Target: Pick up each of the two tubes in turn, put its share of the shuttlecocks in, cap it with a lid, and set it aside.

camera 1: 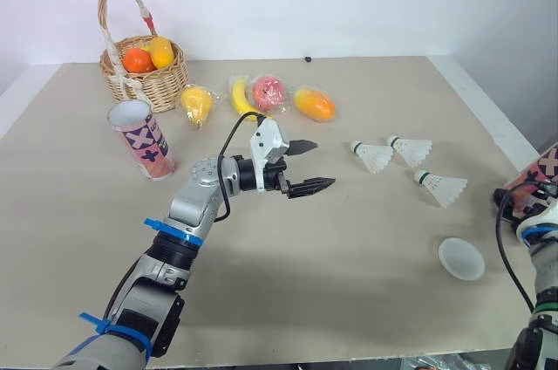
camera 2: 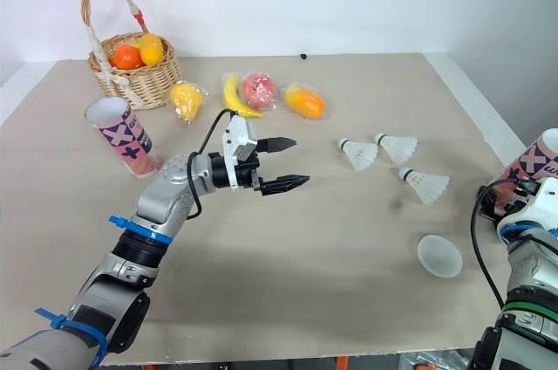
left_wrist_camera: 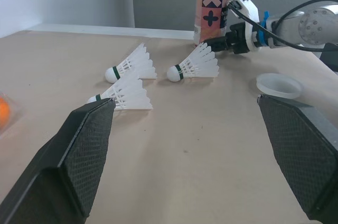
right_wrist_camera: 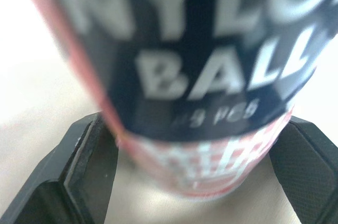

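Left eye view: left tube (camera 1: 139,139) stands near the tabletop's left edge; my left tool (camera 1: 324,163) hangs open mid-tabletop, shuttlecocks (camera 1: 373,156) and lid (camera 1: 460,258) rightward. My right tool (right_wrist_camera: 193,123) grips the right tube (camera 2: 536,165) low at the right edge; lifting could tip it.

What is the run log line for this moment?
left pincer: open above table | right pincer: shut on right tube | three shuttlecocks, lid: loose on table | left tube: uncapped
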Action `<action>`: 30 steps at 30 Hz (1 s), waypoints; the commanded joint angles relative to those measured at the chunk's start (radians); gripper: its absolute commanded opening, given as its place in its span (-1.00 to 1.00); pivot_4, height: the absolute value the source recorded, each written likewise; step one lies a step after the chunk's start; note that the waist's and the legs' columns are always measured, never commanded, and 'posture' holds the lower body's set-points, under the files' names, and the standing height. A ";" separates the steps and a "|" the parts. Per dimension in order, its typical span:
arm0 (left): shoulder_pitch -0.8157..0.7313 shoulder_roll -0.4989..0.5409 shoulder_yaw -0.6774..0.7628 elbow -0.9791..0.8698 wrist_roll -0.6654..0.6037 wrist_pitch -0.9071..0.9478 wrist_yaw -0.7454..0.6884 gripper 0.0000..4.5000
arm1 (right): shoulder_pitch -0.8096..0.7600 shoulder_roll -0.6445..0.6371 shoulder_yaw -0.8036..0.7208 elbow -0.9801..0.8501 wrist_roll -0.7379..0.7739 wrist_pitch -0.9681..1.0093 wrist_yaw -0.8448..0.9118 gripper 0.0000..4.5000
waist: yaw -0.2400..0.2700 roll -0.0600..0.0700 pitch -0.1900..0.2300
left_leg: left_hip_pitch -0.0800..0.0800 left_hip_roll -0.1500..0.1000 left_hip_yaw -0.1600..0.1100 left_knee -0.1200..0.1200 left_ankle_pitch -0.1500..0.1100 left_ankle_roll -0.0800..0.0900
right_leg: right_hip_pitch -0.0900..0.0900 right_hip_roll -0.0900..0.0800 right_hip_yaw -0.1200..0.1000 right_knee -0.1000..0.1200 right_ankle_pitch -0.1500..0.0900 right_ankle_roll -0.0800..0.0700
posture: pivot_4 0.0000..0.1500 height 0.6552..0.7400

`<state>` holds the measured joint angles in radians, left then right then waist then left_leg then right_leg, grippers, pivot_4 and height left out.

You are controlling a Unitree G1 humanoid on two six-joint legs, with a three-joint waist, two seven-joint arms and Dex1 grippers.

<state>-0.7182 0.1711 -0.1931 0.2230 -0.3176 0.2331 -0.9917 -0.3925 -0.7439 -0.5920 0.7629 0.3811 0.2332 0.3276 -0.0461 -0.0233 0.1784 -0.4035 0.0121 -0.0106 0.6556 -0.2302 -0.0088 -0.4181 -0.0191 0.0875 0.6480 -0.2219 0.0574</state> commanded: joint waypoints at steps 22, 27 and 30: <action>0.024 0.052 0.024 -0.031 -0.008 -0.024 -0.028 1.00 | 0.462 -0.086 -0.170 -0.548 0.251 0.336 0.341 0.97 | 0.001 0.001 -0.001 | 0.001 0.000 0.001 0.001 0.000 0.000 | 0.001 0.000 0.001 -0.001 0.001 0.002 | 1.00 0.76; 0.122 0.129 0.015 -0.103 0.008 -0.015 -0.030 1.00 | 0.561 -0.073 -0.224 -0.841 0.411 0.442 0.443 0.97 | -0.008 0.004 -0.002 | 0.003 0.001 0.005 0.000 -0.001 0.001 | 0.001 0.002 0.007 0.000 0.001 0.002 | 1.00 0.76; 0.180 0.153 0.060 -0.181 -0.027 0.045 0.020 1.00 | 0.528 -0.074 -0.201 -1.008 0.505 0.472 0.459 0.97 | -0.007 0.003 -0.002 | 0.004 0.002 0.005 0.001 0.000 0.002 | 0.001 0.003 0.008 0.000 0.004 0.004 | 1.00 0.76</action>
<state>-0.5437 0.3049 -0.1810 0.1273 -0.3166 0.2503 -1.0017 0.1621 -0.7982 -0.7828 -0.1222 0.8114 0.6944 0.7653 -0.0536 -0.0200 0.1764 -0.3994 0.0135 -0.0053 0.6577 -0.2294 -0.0064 -0.4170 -0.0165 0.0964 0.6479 -0.2176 0.0619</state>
